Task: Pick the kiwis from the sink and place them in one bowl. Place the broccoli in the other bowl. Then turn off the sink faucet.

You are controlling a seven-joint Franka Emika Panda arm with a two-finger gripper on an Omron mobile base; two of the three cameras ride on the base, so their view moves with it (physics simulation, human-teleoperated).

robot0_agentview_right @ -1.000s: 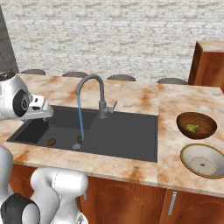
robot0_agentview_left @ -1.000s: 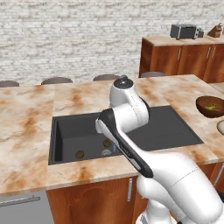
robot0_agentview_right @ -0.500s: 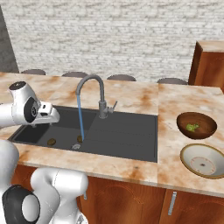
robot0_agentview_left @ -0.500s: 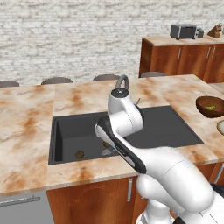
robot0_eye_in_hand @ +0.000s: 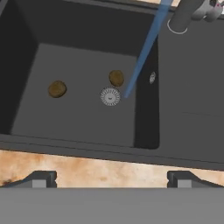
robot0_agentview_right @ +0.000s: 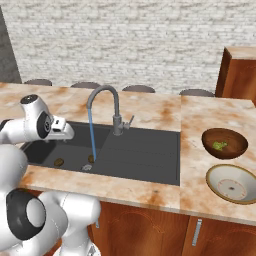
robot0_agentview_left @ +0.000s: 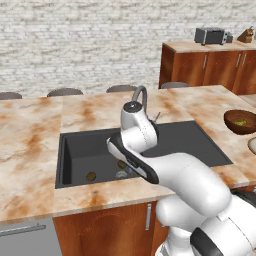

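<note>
Broccoli (robot0_agentview_right: pixel 219 145) already sits in the dark wooden bowl (robot0_agentview_right: pixel 239 141) on the worktop (robot0_agentview_right: pixel 200 118) to the right of the sink (robot0_eye_in_hand: pixel 83 57); the pale bowl (robot0_agentview_right: pixel 250 186) beside it is empty, so the kiwis are the step in hand. Both lie on the floor of the basin: one kiwi (robot0_eye_in_hand: pixel 57 89) alone toward the left wall, the other kiwi (robot0_eye_in_hand: pixel 116 78) just beside the drain (robot0_eye_in_hand: pixel 110 96) and near the foot of the water stream (robot0_eye_in_hand: pixel 142 54) from the faucet (robot0_agentview_right: pixel 107 106), which runs. My tool (robot0_eye_in_hand: pixel 111 179) hangs above the front rim of the sink, jaws spread wide, nothing between them, fingertips (robot0_eye_in_hand: pixel 40 179) over the worktop edge and not yet inside the basin. My judgement: take the left kiwi first, since it has clear floor around it and sits away from the stream. I would bring the tool forward over the fruit before lowering, set the jaws across its short axis, descend straight and close near the floor so the round fruit cannot roll out. Watch the left wall for finger clearance.
</note>
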